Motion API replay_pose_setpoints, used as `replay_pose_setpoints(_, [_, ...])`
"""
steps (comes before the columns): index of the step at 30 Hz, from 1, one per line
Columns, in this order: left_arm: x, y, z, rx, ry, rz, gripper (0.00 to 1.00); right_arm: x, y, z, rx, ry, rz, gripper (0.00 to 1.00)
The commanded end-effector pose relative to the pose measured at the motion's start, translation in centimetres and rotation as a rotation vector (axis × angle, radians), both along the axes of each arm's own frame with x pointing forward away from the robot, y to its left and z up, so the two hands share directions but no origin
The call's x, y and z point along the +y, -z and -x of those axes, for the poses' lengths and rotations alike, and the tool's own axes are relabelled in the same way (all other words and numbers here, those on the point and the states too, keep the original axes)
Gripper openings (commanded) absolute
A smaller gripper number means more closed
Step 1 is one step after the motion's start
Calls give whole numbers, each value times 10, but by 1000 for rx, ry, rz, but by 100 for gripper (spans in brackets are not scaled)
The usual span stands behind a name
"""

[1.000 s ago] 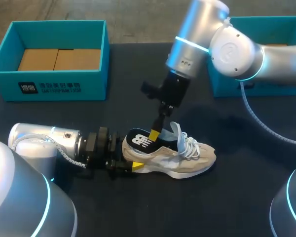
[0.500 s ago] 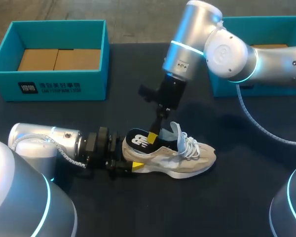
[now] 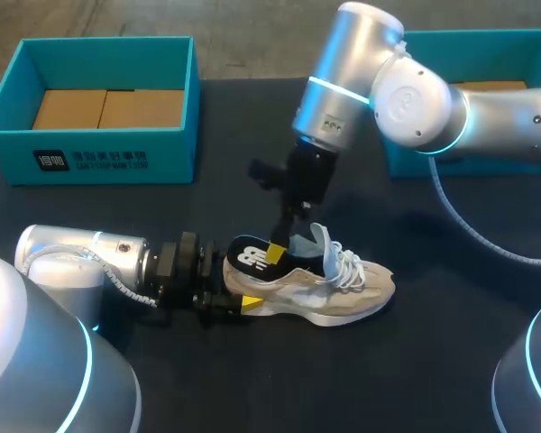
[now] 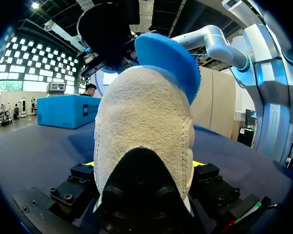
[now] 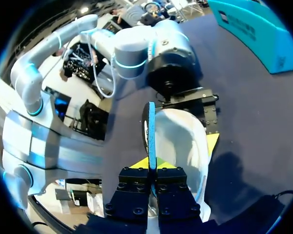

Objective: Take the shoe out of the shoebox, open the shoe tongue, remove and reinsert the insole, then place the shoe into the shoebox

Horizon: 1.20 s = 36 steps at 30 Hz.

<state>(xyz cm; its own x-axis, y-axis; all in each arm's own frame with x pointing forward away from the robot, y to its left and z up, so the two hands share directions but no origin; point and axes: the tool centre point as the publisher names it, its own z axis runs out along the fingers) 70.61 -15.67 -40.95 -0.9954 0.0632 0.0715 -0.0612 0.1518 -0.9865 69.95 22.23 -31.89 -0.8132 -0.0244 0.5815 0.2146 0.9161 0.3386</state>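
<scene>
Beige shoe (image 3: 325, 293) lies on the dark table (image 3: 433, 370), toe pointing right. The left gripper (image 3: 240, 296) squeezes its heel from both sides. The right gripper (image 3: 278, 252) pinches the insole (image 3: 251, 256) (black on top, blue below), which sticks up out of the shoe. A teal shoebox (image 3: 108, 158) sits far left.

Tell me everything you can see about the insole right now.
The insole is a thin, flat, foam-looking pad, bright blue on one face and black with a white mark on the other. It stands on edge, tilted up out of the heel opening of the beige shoe, with its front end hidden inside. The right gripper pinches its upper edge from both faces.
</scene>
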Motion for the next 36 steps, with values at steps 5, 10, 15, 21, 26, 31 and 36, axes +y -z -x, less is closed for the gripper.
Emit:
replay_pose_setpoints(5, [0, -1, 0, 1, 0, -1, 0, 11, -8, -3, -24, -50, 2, 0])
replay_pose_setpoints(10, [0, -1, 0, 1, 0, -1, 0, 10, -3, -4, -9, -40, -8, 29])
replay_pose_setpoints(15, [0, -1, 0, 1, 0, -1, 0, 2, 2, -2, 11, -9, -13, 35])
replay_pose_setpoints(21, [0, -1, 0, 1, 0, -1, 0, -1, 8, 1, 26, 15, -26, 35])
replay_pose_setpoints(26, [0, -1, 0, 1, 0, -1, 0, 0, 9, 4, 26, 23, -46, 33])
replay_pose_setpoints(31, [0, -1, 0, 1, 0, -1, 0, -1, 10, 7, 36, 64, -69, 34])
replay_pose_setpoints(36, [0, -1, 0, 1, 0, -1, 0, -1, 12, 8, 41, 83, -86, 33])
